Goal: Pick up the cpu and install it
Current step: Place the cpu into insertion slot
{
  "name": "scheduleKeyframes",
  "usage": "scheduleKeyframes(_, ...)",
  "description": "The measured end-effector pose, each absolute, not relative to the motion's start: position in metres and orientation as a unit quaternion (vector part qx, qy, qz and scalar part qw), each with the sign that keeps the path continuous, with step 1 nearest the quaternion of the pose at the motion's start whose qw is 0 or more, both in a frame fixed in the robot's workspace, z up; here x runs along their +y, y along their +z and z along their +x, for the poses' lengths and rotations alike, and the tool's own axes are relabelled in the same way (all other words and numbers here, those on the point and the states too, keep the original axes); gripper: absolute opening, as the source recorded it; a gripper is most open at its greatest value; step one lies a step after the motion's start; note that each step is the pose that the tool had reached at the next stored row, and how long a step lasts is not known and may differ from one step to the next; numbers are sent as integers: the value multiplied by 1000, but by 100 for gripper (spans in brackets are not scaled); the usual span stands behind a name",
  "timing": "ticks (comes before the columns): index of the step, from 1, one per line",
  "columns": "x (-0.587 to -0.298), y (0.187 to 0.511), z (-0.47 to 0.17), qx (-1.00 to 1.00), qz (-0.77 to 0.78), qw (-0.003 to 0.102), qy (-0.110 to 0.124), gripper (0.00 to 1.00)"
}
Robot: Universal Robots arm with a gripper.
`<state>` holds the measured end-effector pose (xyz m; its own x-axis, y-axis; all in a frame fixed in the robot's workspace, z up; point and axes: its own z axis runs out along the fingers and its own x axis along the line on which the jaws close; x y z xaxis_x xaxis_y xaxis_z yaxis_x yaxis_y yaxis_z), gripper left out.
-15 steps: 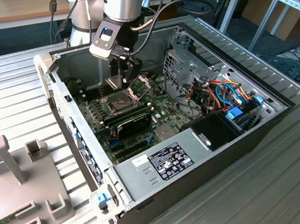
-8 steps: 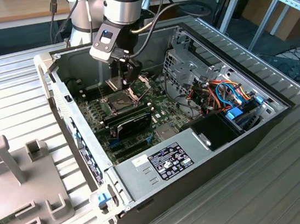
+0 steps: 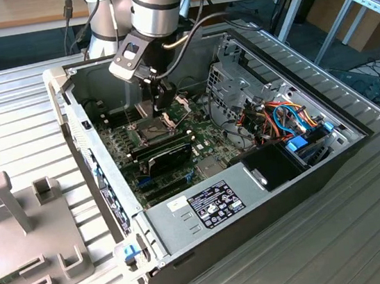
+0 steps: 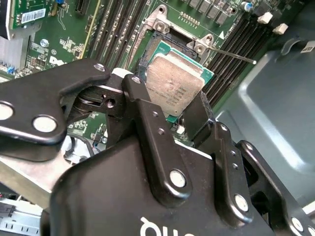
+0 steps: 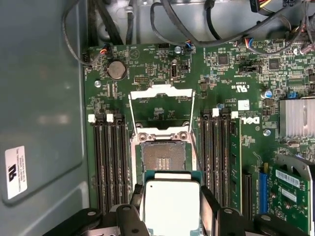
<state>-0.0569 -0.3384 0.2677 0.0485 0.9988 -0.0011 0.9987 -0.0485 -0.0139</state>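
The cpu (image 4: 174, 88), a flat square chip with a dull silver top and green edge, sits between my gripper's (image 4: 170, 105) two black fingers (image 4: 140, 98), which are shut on its opposite sides. It hangs level just above the motherboard. In the first wrist view the cpu (image 5: 172, 209) is held in the gripper (image 5: 172, 201) just short of the bare socket (image 5: 163, 156), whose hinged metal frame (image 5: 160, 105) stands swung open beyond it. In the exterior view the gripper (image 3: 161, 95) reaches down into the open computer case, over the socket (image 3: 147, 128).
Memory slots (image 5: 109, 162) flank the socket on both sides. A black expansion card (image 3: 167, 155) lies just in front of the socket. The drive cage (image 3: 235, 83), bundled cables (image 3: 282, 119) and case walls (image 3: 93, 148) hem the arm in. A grey fixture (image 3: 19, 227) stands outside the case.
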Motion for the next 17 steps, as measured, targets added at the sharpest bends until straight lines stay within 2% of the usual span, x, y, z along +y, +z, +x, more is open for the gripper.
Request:
scheduleKeyframes(3, -338, 267, -57, -690, -724, 1, 2, 55)
scheduleKeyframes(5, -338, 265, -57, -691, -723, -7, -7, 55)
scheduleKeyframes(7, -338, 264, -57, -691, -723, -11, -10, 55)
scheduleKeyframes(17, -338, 261, -57, -691, -722, -11, -10, 55)
